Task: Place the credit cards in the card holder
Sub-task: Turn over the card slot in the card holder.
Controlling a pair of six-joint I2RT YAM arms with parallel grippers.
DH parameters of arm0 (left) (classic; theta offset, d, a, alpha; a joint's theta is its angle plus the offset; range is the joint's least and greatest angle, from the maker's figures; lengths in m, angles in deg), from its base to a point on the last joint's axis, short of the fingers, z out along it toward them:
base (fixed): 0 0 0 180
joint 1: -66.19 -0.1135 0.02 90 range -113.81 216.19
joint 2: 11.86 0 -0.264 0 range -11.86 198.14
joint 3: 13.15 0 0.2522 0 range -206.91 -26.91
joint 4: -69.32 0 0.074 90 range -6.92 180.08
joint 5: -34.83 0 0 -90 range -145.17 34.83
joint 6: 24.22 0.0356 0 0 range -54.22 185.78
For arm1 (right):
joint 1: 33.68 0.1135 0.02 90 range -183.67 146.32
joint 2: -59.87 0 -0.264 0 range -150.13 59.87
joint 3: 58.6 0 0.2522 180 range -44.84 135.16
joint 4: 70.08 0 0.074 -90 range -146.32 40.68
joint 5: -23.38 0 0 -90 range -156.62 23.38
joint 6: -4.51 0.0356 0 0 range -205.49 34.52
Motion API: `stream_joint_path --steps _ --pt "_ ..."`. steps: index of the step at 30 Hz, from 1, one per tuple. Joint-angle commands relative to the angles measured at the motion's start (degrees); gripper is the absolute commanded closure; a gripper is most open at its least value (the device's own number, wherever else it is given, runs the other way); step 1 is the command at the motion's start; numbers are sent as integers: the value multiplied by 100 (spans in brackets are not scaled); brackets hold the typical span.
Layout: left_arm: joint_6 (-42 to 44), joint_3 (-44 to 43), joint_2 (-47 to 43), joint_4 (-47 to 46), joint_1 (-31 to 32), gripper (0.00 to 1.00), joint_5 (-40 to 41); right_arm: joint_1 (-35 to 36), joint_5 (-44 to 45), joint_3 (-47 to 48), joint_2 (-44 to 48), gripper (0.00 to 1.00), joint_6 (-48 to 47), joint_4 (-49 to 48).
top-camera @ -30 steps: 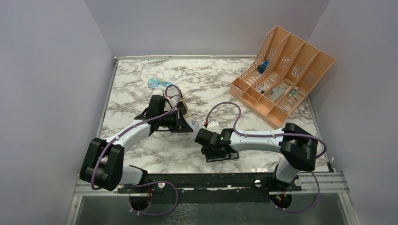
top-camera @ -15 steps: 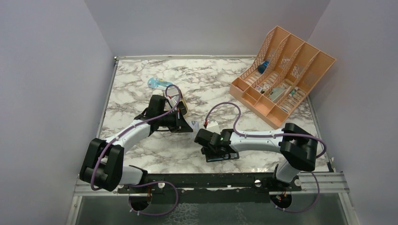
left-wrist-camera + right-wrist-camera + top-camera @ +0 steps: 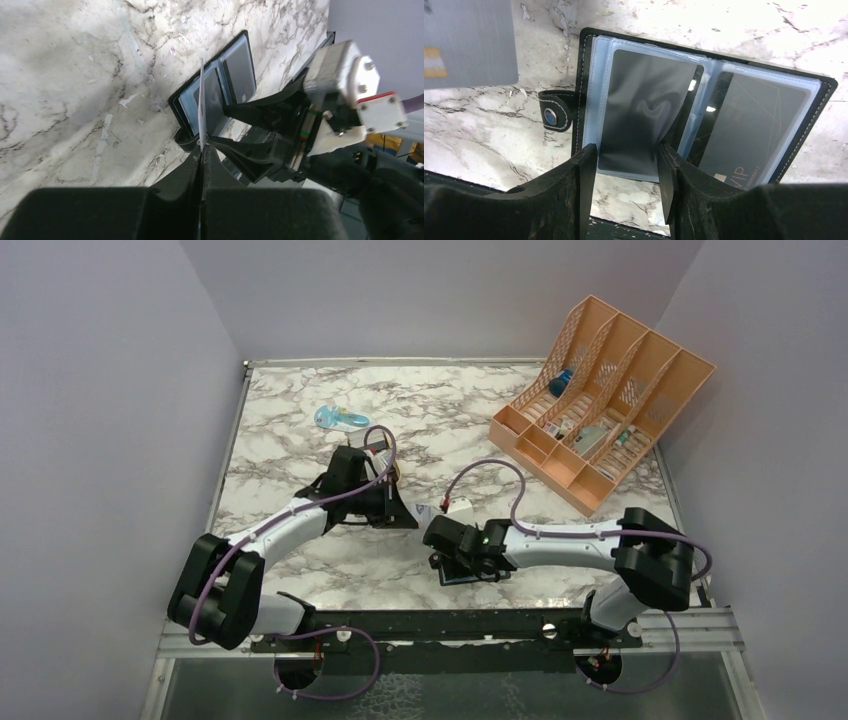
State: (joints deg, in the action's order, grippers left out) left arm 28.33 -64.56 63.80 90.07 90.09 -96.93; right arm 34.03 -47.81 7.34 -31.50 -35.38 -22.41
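The left hand (image 3: 201, 147) is pinched shut on a thin pale credit card (image 3: 201, 95), which its own wrist camera sees only edge-on, as a white line standing upright over the open card holder (image 3: 704, 105). The right wrist camera shows that card's flat face instead: grey, with a gold patch, in the upper left corner of its view.

The same camera looks straight into the holder, which lies open on the table (image 3: 290, 440). It is black, with pale blue clear sleeves and a snap tab (image 3: 551, 116) on its left side. A dark card marked "VIP" (image 3: 749, 135) sits in the right-hand pocket. The right hand (image 3: 626, 152) has its fingers partway apart, one at each side of a loose, rippled sleeve; whether they squeeze it I cannot tell.

From above, the holder is mostly hidden under the right hand, near the front middle of the table.

The table is white marble with grey veins, and a metal rail (image 3: 450, 625) runs along its near edge. Farther back lies a small pale blue item (image 3: 338, 418). At the far right stands a peach desk organizer (image 3: 600, 390). Plain pale lilac walls (image 3: 120, 390) enclose three sides.
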Motion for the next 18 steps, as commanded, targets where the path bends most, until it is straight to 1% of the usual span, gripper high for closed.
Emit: stream_joint_path --steps 1,7,11,15,18 --pt "-142 140 41 -173 231 100 221 -113 75 -342 536 53 49 -511" --pt "-406 223 143 -467 619 100 375 -276 -232 -833 1172 53 9 -1210" --pt "-784 404 303 -1046 815 100 271 -413 -424 -1096 1462 53 3 -1489" --pt "-816 461 532 -1107 967 100 439 -465 -377 -1172 1516 53 -75 -1433" --pt "-821 518 663 -1148 1026 100 522 -460 -257 -904 1304 50 -15 -930"
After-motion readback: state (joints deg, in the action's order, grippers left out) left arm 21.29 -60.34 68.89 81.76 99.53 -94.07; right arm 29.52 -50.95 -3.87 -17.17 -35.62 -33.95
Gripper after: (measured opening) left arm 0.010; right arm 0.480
